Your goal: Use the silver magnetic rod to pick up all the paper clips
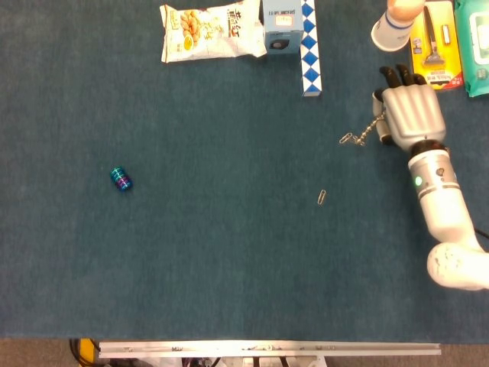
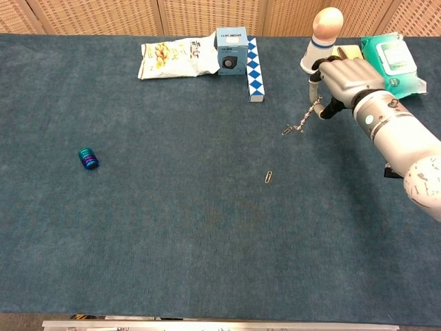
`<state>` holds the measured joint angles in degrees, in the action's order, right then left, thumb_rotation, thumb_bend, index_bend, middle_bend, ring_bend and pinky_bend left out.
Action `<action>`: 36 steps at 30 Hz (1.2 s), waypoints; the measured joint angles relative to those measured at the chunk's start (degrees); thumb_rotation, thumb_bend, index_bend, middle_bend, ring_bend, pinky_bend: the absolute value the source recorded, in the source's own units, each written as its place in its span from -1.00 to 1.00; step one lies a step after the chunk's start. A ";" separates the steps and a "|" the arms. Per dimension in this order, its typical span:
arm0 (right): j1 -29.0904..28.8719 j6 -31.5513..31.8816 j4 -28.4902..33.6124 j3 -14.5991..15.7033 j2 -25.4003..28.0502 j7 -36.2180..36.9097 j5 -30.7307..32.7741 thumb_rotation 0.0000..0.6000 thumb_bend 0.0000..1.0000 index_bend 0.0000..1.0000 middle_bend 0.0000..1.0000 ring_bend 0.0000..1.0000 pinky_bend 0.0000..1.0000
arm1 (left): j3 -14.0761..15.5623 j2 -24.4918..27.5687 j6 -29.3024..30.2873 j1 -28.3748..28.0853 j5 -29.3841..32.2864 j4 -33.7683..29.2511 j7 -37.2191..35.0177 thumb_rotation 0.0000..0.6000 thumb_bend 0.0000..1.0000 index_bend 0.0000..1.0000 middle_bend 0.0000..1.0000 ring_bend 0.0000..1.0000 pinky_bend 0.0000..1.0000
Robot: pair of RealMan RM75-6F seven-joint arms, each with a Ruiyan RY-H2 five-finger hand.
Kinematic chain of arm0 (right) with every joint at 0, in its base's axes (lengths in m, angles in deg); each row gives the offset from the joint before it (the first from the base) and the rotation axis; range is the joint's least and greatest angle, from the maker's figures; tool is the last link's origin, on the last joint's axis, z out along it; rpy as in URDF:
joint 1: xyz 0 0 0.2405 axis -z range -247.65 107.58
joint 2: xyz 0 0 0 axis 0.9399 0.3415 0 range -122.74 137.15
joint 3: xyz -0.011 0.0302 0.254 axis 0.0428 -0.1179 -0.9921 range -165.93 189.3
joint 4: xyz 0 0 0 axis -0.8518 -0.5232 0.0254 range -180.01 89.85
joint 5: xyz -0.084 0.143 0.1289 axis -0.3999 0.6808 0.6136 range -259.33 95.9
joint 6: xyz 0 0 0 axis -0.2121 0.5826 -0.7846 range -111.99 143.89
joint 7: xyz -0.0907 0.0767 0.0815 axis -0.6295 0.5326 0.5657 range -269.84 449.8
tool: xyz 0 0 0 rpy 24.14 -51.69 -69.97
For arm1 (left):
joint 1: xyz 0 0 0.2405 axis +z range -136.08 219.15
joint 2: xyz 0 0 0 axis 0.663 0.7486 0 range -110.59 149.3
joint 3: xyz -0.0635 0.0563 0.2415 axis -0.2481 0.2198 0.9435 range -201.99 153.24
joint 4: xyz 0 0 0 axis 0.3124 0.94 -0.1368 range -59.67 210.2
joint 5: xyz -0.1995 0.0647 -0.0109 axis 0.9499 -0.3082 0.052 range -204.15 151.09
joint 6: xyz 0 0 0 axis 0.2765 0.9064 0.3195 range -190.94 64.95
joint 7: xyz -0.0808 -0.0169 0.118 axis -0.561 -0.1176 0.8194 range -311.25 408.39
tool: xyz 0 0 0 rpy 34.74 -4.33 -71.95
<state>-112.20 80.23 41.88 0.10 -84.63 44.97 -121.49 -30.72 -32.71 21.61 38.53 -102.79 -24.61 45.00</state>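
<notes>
My right hand (image 1: 411, 115) (image 2: 346, 77) grips the silver magnetic rod (image 1: 373, 127) (image 2: 313, 108) at the right back of the blue cloth. The rod slants down to the left, and a short chain of paper clips (image 1: 353, 138) (image 2: 295, 127) hangs from its tip, reaching the cloth. Whether the end clip (image 2: 287, 131) is stuck on or just touched, I cannot tell. One loose paper clip (image 1: 322, 197) (image 2: 269, 177) lies alone on the cloth, nearer the front and left of the hand. My left hand shows in neither view.
Along the back edge lie a snack bag (image 1: 211, 30), a blue box (image 1: 281, 24), a blue-and-white checkered bar (image 1: 310, 50), a white bottle (image 2: 322, 41), a yellow razor pack (image 1: 435, 46) and a green wipes pack (image 2: 391, 56). A small teal cylinder (image 1: 121, 179) lies far left.
</notes>
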 measured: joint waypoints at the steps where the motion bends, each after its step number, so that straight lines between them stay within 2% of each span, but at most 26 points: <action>1: -0.17 -0.20 -0.52 -0.07 -0.17 0.05 0.23 1.00 -0.24 0.21 -0.70 -0.86 -0.60 | 0.01 -0.03 -0.02 0.02 0.04 0.05 0.00 1.00 -0.82 -0.12 -0.14 -0.32 -0.17; 16: -1.60 -3.24 -6.44 -0.40 -2.63 2.23 1.63 1.00 -0.24 0.21 -0.70 -0.86 -0.60 | -0.08 0.04 -0.69 -0.17 0.52 0.18 -0.02 1.00 -0.82 -0.12 -0.14 -0.32 -0.17; 36: -2.65 -4.35 -7.96 -0.22 -3.78 2.90 1.69 1.00 -0.24 0.21 -0.70 -0.86 -0.60 | 0.12 -0.04 -1.24 -0.37 0.33 0.32 0.09 1.00 -0.82 -0.12 -0.14 -0.32 -0.17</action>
<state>-114.85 75.89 33.92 -0.12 -88.40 47.87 -119.80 -30.60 -32.76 20.38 38.16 -102.45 -24.29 45.09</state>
